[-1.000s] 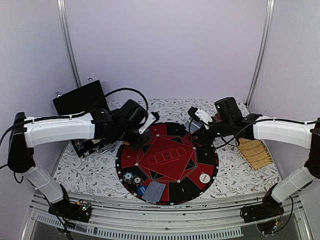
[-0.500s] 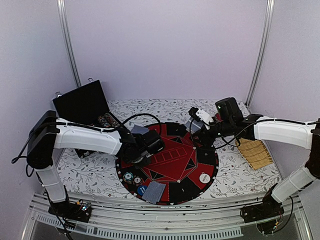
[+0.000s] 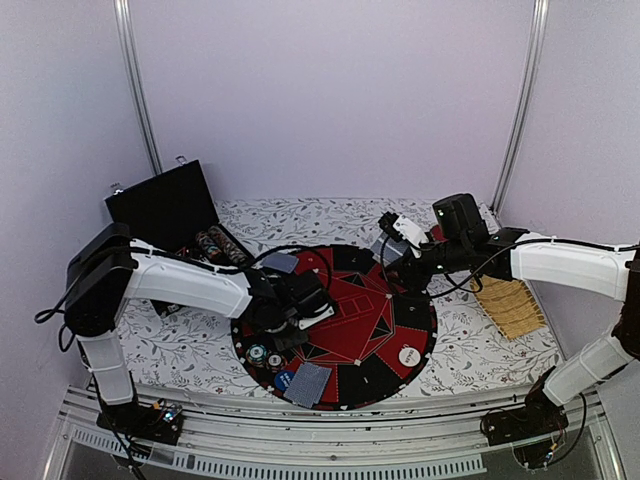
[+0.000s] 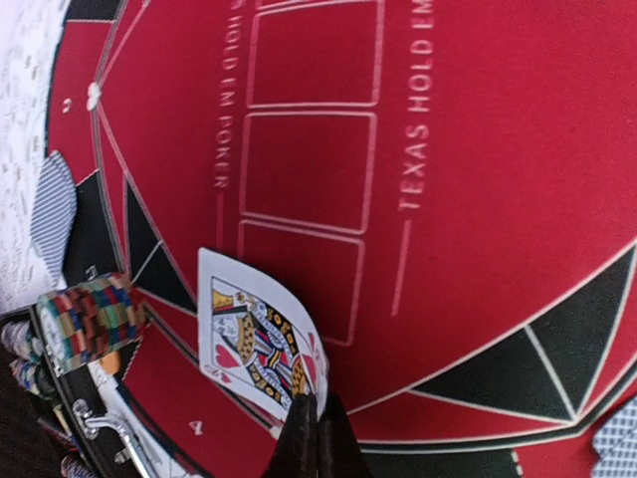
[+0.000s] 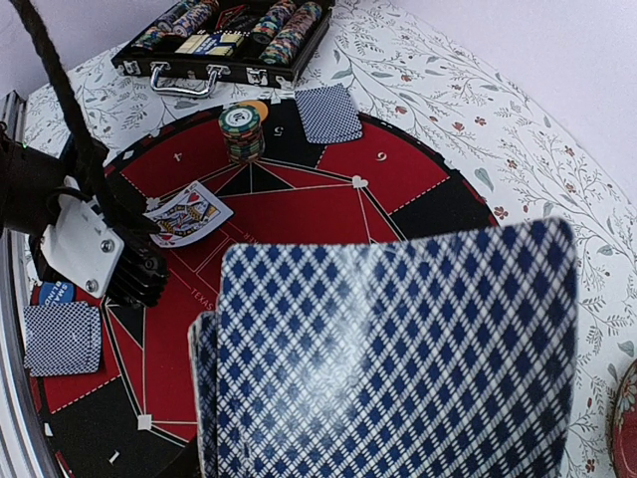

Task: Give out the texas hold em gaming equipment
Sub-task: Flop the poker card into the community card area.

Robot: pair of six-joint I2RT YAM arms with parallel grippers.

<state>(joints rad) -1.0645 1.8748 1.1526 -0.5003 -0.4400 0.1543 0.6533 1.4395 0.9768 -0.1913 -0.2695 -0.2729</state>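
My left gripper (image 3: 310,308) is shut on the edge of a face-up hearts court card (image 4: 254,334). It holds the card low over the left part of the round red and black poker mat (image 3: 350,300), by the end box of the printed row. The card also shows in the right wrist view (image 5: 186,214). My right gripper (image 3: 395,258) is shut on a deck of blue-diamond-backed cards (image 5: 398,358) above the mat's far right edge. The deck hides its fingers.
A chip stack (image 5: 242,129) and a face-down card (image 5: 328,112) lie at the mat's far left. Near the front are chips (image 3: 258,353), a blue disc (image 3: 284,380), a face-down card (image 3: 308,383) and a white disc (image 3: 409,355). An open chip case (image 3: 190,250) stands left. A straw mat (image 3: 508,305) lies right.
My left arm has swung from beside the case out over the mat and lowered toward its near left with the card. The right arm has barely moved.
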